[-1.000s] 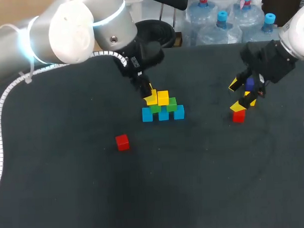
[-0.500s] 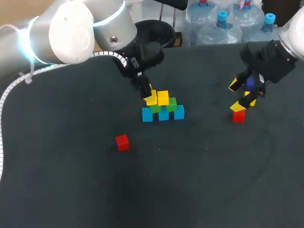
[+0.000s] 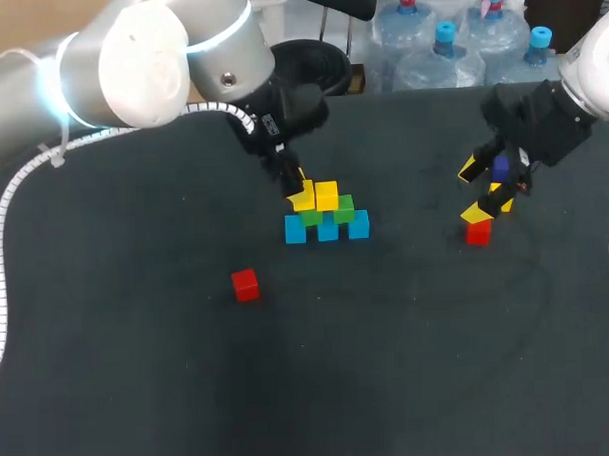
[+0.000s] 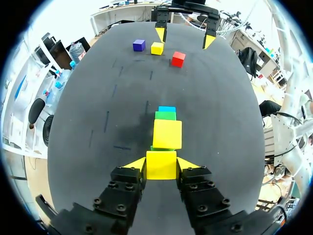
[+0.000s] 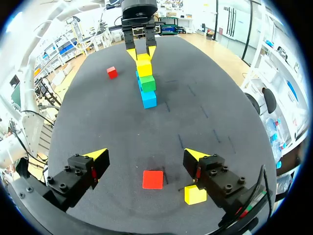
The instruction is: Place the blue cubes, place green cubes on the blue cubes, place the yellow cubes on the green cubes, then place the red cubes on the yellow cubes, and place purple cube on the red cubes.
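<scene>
The left jaws pinch a yellow cube (image 4: 161,165); the right jaws stand spread wide above a red cube (image 5: 152,179).

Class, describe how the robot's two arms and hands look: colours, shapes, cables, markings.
The left arm and right arm are rounded silver-white tubes; the left has a glowing pale-blue ring and a white ribbed cable alongside. The left hand and right hand are black bolted blocks with wedge-shaped yellow fingertips.

There are 3 blue cubes (image 3: 328,230), 2 green cubes (image 3: 344,209), 3 yellow cubes (image 3: 326,195), 2 red cubes (image 3: 245,284) and 1 purple cube (image 4: 139,45).
</scene>
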Robot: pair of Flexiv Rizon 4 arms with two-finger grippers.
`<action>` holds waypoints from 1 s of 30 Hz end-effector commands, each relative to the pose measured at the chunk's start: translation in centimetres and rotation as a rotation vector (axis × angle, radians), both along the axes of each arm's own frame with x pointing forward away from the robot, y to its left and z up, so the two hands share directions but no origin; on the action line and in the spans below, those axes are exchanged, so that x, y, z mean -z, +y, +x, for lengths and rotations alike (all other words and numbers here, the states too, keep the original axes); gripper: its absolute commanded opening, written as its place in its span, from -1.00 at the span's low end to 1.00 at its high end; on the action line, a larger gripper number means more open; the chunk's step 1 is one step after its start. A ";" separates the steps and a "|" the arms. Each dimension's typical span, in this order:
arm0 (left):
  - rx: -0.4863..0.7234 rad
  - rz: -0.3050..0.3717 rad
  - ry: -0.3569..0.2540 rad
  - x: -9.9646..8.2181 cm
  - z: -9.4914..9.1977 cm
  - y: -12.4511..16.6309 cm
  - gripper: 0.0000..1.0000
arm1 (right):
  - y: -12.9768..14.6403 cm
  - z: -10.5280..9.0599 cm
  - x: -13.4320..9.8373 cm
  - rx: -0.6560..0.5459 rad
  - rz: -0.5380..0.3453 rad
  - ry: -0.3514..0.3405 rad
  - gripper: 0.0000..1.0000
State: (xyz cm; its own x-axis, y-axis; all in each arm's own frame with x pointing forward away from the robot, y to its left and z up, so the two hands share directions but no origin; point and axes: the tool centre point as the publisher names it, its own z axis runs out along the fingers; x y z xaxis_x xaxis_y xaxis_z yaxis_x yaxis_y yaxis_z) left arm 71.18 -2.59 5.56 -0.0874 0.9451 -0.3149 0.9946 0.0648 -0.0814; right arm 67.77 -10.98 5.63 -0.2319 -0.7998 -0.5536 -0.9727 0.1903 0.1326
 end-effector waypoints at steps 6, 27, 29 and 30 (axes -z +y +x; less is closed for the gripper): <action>0.002 0.005 0.008 0.0 0.4 -0.1 -0.82 | 0.0 0.0 0.1 -0.001 0.002 0.000 1.00; -0.002 0.007 0.012 0.1 0.4 0.0 -0.42 | 0.0 0.0 0.1 -0.001 0.002 0.000 1.00; -0.002 0.007 0.012 0.1 0.4 0.0 -0.44 | 0.0 0.0 0.1 -0.001 0.002 0.000 1.00; -0.002 0.008 0.012 0.1 0.4 0.0 -0.44 | 0.0 0.0 0.1 -0.001 0.002 0.000 1.00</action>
State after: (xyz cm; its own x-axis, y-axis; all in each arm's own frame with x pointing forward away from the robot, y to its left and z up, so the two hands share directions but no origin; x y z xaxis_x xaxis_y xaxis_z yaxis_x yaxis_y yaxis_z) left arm 71.35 -2.50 5.51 -0.0942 0.9459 -0.3103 0.9936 0.0701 -0.0881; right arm 67.77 -10.98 5.63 -0.2319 -0.7998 -0.5536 -0.9727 0.1903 0.1326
